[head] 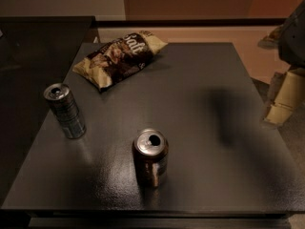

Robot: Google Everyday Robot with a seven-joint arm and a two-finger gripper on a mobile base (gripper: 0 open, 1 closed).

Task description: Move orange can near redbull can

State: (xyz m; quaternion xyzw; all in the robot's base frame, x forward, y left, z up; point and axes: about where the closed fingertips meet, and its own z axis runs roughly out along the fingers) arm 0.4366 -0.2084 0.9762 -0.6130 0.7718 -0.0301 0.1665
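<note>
Dark and faintly glossy, the square table [200,80] fills most of the camera view. Its near edge runs along the bottom of the frame. A second dark surface [33,46] adjoins it on the left and is cut off by the frame edge. Behind them lie a strip of pale floor [214,32] and a wall that is beige on the left and orange-brown on the right.

The orange can [151,159] stands upright near the front of the table, a little left of centre. Its silver top with the open tab hole faces the camera. Its brownish body is dim, and any print on it is too dark to read.

The redbull can [65,111], slim and silver-blue, stands upright close to the left edge, well apart from the orange can. Its label cannot be made out.

At the back left lies a crumpled chip bag [119,58]. Only the word "Salt" is legible on it, and the rest of its print is blurred.

The gripper [281,104] hangs at the far right, off the table's right edge, pale cream below a dark arm section that the frame cuts off. It touches nothing on the table. Whether it is spread or pressed together cannot be told from this angle. A soft dark shadow [228,113] falls on the tabletop to the gripper's left.
</note>
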